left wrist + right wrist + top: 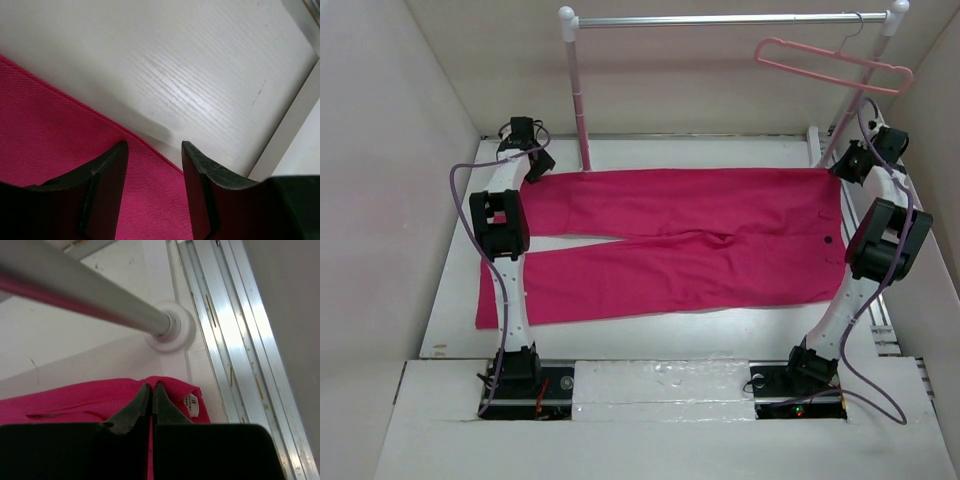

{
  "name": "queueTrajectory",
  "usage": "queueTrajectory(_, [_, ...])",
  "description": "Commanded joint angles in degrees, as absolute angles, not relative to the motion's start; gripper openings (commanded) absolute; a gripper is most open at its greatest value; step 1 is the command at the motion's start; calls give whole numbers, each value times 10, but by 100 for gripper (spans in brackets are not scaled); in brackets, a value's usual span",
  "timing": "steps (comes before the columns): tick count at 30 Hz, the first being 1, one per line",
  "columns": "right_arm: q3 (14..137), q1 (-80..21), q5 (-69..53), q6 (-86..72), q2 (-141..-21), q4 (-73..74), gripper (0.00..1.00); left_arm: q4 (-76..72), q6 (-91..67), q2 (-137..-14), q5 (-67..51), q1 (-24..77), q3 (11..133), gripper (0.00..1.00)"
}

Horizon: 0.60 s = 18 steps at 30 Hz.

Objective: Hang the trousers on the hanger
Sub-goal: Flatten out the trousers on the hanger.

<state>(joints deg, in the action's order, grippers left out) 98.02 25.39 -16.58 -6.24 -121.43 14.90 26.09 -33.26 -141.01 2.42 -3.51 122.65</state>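
The worktop [650, 330] carries the trousers [690, 245] spread flat just in front of the clothes rail [730, 18], cuffs toward its left post and waistband toward its right. They look light and limp to me. I judge any pinch will make them sag and fold, so the thicker waistband and cuffs are my best holds. The hanger [830, 62] hangs at the rail's right end. My right end effector [151, 390] is pinched fully closed on the waistband corner. My left end effector [152, 165] stands half open over the far leg's edge, gripping nothing.
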Motion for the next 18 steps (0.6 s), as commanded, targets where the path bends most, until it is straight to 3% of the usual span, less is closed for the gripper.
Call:
queueTrajectory(1, [1041, 260, -152, -76, -1237, 98, 1, 275, -350, -1441, 12, -45, 1259, 44])
queueTrajectory(3, [1054, 260, -150, -75, -1244, 109, 29, 272, -352, -1438, 4, -45, 1279, 43])
queueTrajectory(5, [1055, 255, -150, -54, -1224, 154, 68, 267, -347, -1385, -8, -45, 1254, 46])
queueTrajectory(8, [1009, 255, -142, -49, -1175, 178, 71, 251, -324, -1305, 51, -39, 1194, 49])
queueTrajectory(10, [915, 255, -131, -54, -1097, 165, 71, 221, -309, -1221, 78, -33, 1107, 50])
queueTrajectory(12, [854, 250, -124, -64, -1043, 155, 71, 214, -311, -1167, 116, -33, 1051, 51])
queueTrajectory(14, [759, 250, -140, -71, -952, 127, 60, 199, -323, -1082, 116, -33, 948, 47])
queueTrajectory(15, [698, 239, -158, -80, -891, 110, 35, 182, -338, -1025, 113, -33, 868, 38])
queueTrajectory(17, [676, 225, -172, -82, -837, 117, 4, 165, -351, -972, 89, -48, 789, 36])
queueTrajectory(18, [627, 212, -178, -83, -809, 112, 0, 157, -356, -947, 84, -48, 748, 35])
